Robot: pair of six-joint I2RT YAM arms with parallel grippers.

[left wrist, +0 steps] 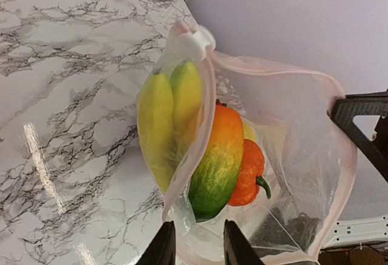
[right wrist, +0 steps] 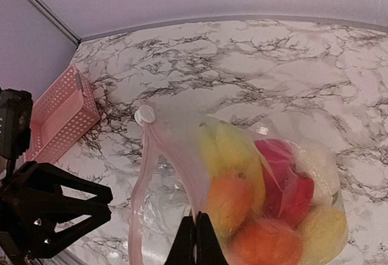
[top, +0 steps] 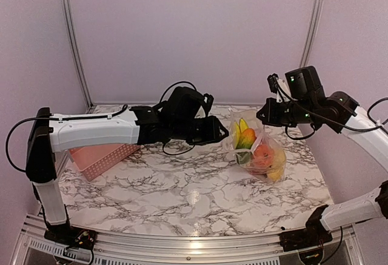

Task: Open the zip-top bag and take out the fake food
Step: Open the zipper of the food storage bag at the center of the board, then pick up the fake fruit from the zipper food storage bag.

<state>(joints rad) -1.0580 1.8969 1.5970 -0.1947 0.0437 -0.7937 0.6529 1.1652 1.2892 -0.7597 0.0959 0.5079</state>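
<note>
**Q:** Where is the bag (top: 257, 150), and which way does it lie from you?

**A:** It stands on the counter (top: 182, 186) at its right side, with the food (left wrist: 212, 156) inside. In the top view it lies at 3 o'clock from my left fingers (left wrist: 165, 247), just beside them. My right fingers (right wrist: 188, 247) are pressed together on its upper rim from the 1 o'clock side.

**Q:** And the left fingers?

**A:** They stand apart. In the left wrist view the near rim comes down into the gap between them, pinched by neither.

**Q:** Which relation governs the next move?

**A:** In that view the mouth gapes toward my left wrist. Its rim loops from the slider (left wrist: 197, 37) at 12 o'clock round to 5 o'clock. The long pieces of food run roughly 12 to 6, their lower ends nearest my left fingers. I judge the left arm the nearer and the only free one, so it should close on the near rim where it is.
</note>
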